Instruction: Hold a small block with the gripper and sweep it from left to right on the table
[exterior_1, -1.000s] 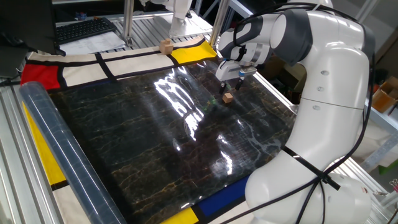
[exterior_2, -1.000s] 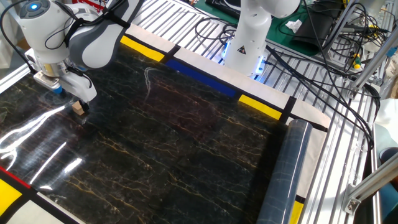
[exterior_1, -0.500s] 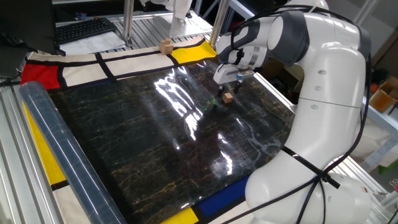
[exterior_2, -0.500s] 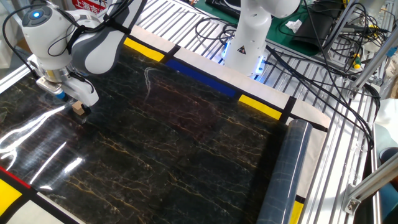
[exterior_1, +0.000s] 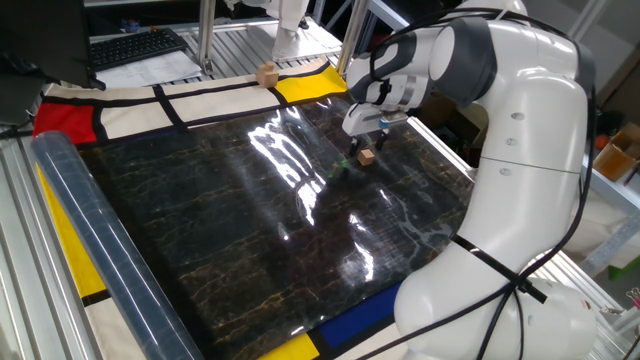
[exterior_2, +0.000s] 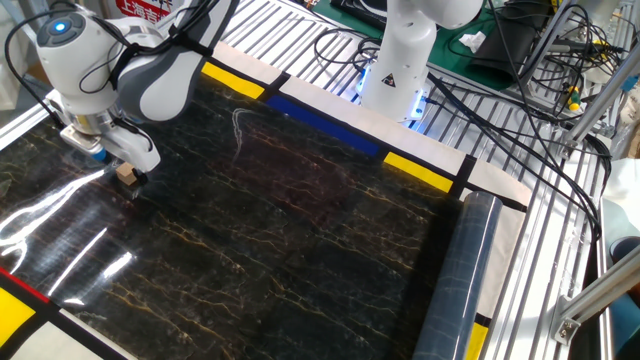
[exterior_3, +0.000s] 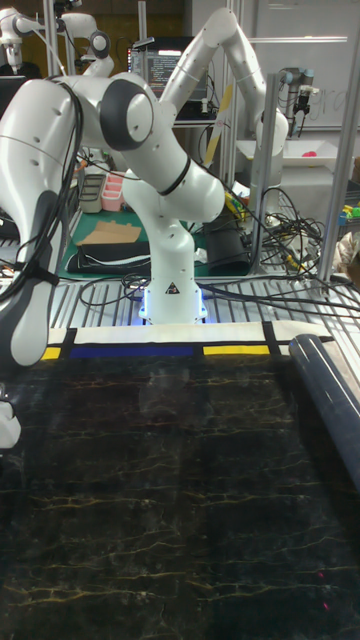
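**One tiny cube lying low at the desk's edge**

One small block (exterior_1: 367, 156) sits at the tips of the pincer (exterior_1: 366, 148), low against the glossy black desk (exterior_1: 250, 230), toward two o'clock in the view that shows the white arm's elbow. The fingers stand wide open at the block, not closed on it. Holding it this low would let it slide along the surface instead of being carried. A paler wooden cube (exterior_1: 266, 73) rests well apart at twelve o'clock on the cloth border, and a clear plastic roll (exterior_1: 90, 230) lies along nine o'clock.
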